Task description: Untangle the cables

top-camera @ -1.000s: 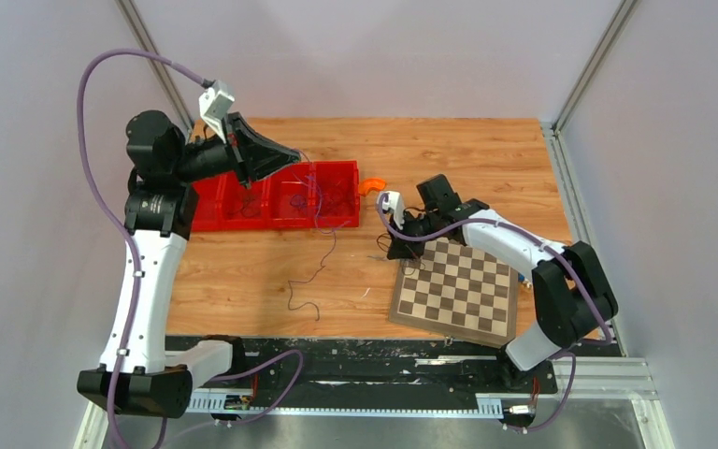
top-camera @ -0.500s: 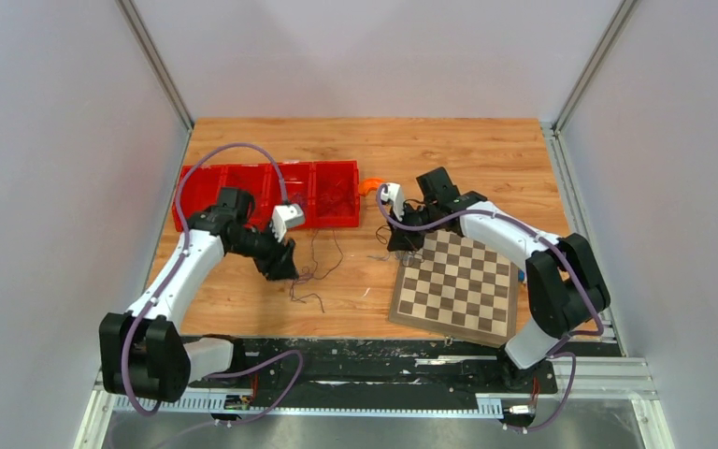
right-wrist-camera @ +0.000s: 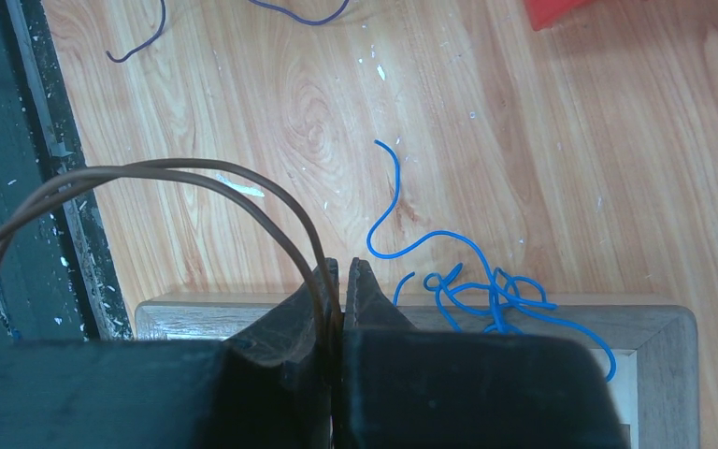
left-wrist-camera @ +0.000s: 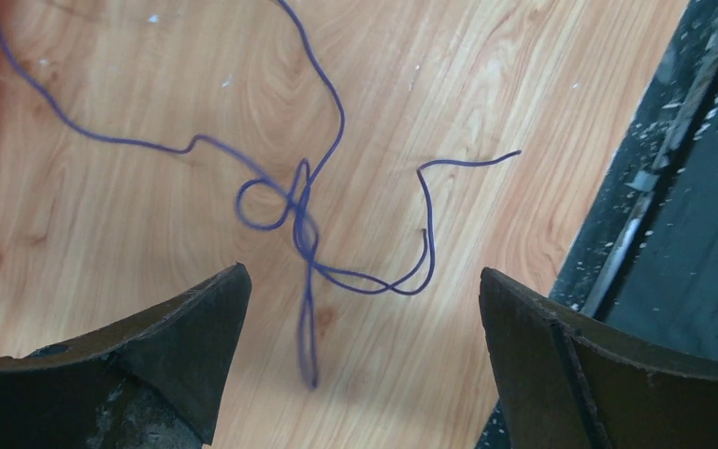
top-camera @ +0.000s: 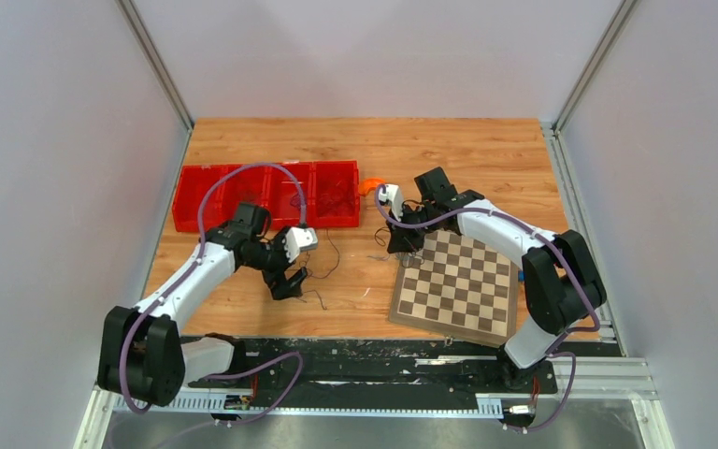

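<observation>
**Cables [left-wrist-camera: 304, 224] loose on the counter [top-camera: 449, 150], one pinched at the right**

We see the left gripper [left-wrist-camera: 363, 285] low over the wood, its jaws spread wide and holding nothing. Just beyond its fingers lies the purple cable [left-wrist-camera: 337, 159], flat on the counter. Its strands cross in a small knotted loop, and its ends trail off in curls. From above, this gripper sits near the counter's front edge, in front of the red tray [top-camera: 243, 178].

The right gripper [right-wrist-camera: 341, 281] is clamped tight on the brown cable [right-wrist-camera: 196, 178]. Two strands of it arch out of the closed jaws and sweep away to the left of the wrist view.

Just beside that gripper we find the blue cable [right-wrist-camera: 486, 285] in a tangle. It lies partly on the bare counter and partly over the rim of the chessboard [top-camera: 458, 285]. One free end curls out across the wood.

The top view places the right gripper at the chessboard's far left corner, well apart from the left one.
</observation>
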Action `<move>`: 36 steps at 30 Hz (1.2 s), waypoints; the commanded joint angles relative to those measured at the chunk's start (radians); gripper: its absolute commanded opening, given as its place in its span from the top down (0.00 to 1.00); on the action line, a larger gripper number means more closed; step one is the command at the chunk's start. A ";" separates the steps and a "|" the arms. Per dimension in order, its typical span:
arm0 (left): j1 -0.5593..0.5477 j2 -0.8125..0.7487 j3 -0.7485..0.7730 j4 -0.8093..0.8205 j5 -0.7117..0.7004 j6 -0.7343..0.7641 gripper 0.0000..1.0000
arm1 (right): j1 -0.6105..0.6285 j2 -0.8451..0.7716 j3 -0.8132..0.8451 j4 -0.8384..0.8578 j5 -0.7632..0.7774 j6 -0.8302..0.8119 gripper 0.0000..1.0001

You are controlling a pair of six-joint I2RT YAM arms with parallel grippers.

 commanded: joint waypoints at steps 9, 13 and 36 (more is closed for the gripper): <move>-0.247 0.143 -0.094 0.371 -0.313 -0.024 0.04 | -0.009 0.005 0.039 0.002 -0.011 0.003 0.96; -0.250 0.202 -0.048 0.349 -0.403 -0.030 0.55 | -0.012 0.000 0.035 0.002 -0.009 0.004 0.96; 0.041 0.147 0.634 -0.393 -0.251 -0.508 1.00 | -0.025 -0.026 0.033 0.003 -0.033 0.018 0.96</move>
